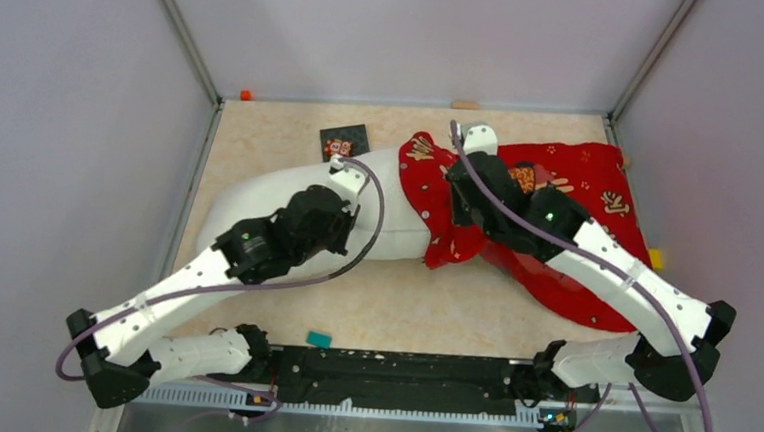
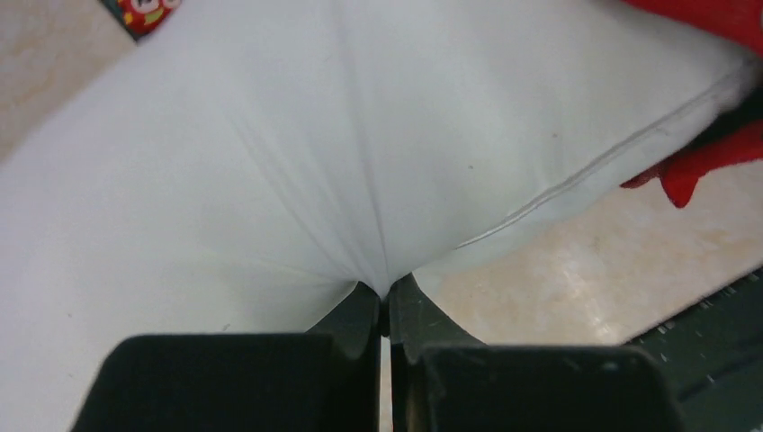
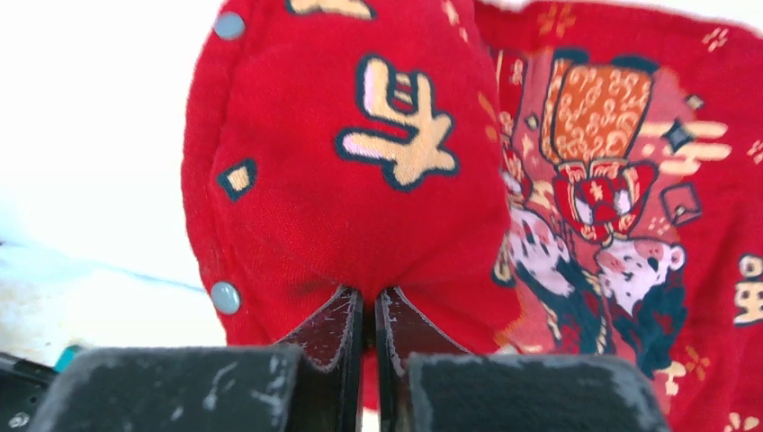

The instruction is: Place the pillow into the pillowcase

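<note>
The white pillow (image 1: 403, 217) lies slantwise across the middle of the table (image 1: 292, 140), with its near-left end bare and its far-right end just inside the mouth of the red pillowcase (image 1: 591, 174), which lies rumpled over the right half of the table. The left gripper (image 2: 385, 292) has its jaws pressed together on a pinch of the pillow's cover, and creases fan out from the bite. The right gripper (image 3: 369, 301) is likewise nipped shut on the pillowcase's open hem, close to its snap buttons (image 3: 225, 295). The step in hand looks like feeding the pillow deeper, with only a small part of it inside so far. To do it well, the two arms should work against each other: the left pushing the pillow rightward along its own length, the right drawing the hem leftward over it, lifted a little so the mouth stays open. The left hold looks to be thin cover cloth rather than filling, so a hard shove may only bunch the cover; short pushes and a fresh bite nearer the bare end would probably serve better
</note>
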`<control>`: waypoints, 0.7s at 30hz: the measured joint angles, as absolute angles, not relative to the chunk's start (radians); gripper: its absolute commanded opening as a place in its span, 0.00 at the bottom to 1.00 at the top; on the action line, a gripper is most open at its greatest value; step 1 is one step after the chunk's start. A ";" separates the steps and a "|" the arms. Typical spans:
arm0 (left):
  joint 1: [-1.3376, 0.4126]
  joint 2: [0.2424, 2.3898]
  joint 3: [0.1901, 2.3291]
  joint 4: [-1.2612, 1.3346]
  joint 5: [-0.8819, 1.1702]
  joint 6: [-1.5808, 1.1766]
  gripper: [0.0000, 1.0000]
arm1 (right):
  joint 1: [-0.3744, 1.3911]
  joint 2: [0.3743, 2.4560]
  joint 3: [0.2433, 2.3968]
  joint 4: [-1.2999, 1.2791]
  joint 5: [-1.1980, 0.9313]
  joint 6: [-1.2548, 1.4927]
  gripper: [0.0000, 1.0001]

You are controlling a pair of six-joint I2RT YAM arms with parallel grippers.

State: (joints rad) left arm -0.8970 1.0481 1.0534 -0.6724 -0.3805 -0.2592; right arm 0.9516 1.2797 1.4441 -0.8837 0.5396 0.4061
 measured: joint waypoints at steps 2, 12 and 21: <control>-0.908 1.002 1.132 -0.714 -0.317 -0.205 0.00 | 0.971 1.285 1.539 -0.948 0.554 0.399 0.00; -0.853 1.243 1.757 -0.908 -0.160 -0.239 0.00 | 0.877 1.542 2.177 -1.090 0.458 0.298 0.00; -0.379 1.745 1.652 -0.735 0.243 -0.388 0.00 | 0.645 2.096 2.260 -0.951 0.170 0.265 0.47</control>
State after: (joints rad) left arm -0.3790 1.7447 1.6524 -0.7349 0.2428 -0.3882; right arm 0.6453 2.0956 2.2597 -0.9508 0.1696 0.2653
